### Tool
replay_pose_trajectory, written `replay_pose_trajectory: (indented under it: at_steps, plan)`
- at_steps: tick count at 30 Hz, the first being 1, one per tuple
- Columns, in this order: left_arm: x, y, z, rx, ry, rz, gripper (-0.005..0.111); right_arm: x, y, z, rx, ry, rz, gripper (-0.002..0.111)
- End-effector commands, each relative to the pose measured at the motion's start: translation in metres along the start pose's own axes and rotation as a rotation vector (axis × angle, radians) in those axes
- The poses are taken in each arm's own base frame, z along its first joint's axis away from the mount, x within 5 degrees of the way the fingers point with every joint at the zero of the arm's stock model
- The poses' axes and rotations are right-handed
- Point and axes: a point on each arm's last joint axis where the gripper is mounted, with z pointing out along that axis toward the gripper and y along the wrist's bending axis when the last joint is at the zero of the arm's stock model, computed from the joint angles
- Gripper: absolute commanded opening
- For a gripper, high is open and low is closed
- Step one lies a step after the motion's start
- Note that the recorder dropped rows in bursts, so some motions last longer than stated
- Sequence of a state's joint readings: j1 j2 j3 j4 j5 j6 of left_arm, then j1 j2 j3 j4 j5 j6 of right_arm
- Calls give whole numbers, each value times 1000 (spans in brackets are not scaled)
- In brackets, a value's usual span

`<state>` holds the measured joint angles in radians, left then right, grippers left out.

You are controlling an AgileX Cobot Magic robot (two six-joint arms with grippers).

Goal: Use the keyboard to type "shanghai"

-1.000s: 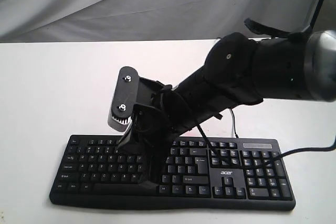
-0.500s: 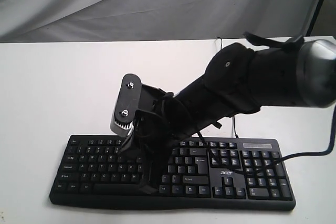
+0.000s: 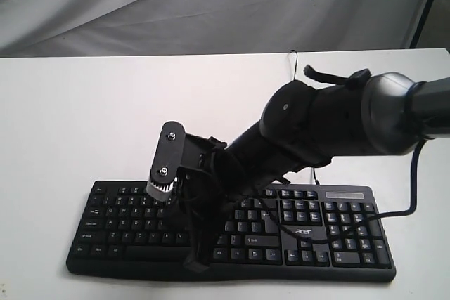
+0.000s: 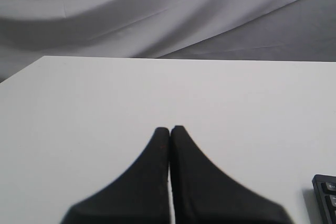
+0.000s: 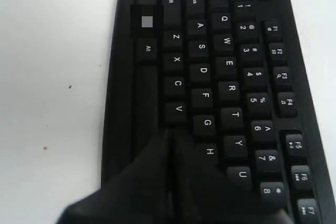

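The black keyboard lies along the front of the white table, its number pad and white "acer" logo on the right. My right arm reaches across it from the right. The right gripper points down at the keyboard's lower rows, near the front edge. In the right wrist view the right gripper is shut and empty, with its tips over the keyboard just past the V key and beside the G and H keys. The left gripper is shut and empty above bare table, and a corner of the keyboard shows beside it.
A thin black cable runs from behind the keyboard toward the table's back edge. The arm's own thicker cable hangs at the right. Grey cloth forms the backdrop. White table stretches to the left and behind.
The right arm has dropped lower and swung a little left. Its gripper tip has come down toward the keyboard's front rows.
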<state>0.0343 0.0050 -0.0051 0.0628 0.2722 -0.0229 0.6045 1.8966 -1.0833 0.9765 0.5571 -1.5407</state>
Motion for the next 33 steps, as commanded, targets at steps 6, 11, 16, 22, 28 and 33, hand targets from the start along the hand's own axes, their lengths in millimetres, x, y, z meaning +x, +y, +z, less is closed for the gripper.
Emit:
replay_pose_trajectory:
  at_steps: [6,11,16,22,28,33]
  plan:
    - [1,0,0,4,-6,-1,1,12,-3,17,14,38,20,0]
    - [1,0,0,4,-6,-1,1,17,-5,25,11,53,28,0]
    - [1,0,0,4,-6,-1,1,17,-5,26,9,46,25,0]
    - [1,0,0,4,-6,-1,1,17,-5,26,7,46,16,0]
    - [1,0,0,4,-6,-1,1,17,-5,26,7,46,10,0]
    - [1,0,0,4,-6,-1,1,17,-5,26,7,46,9,0]
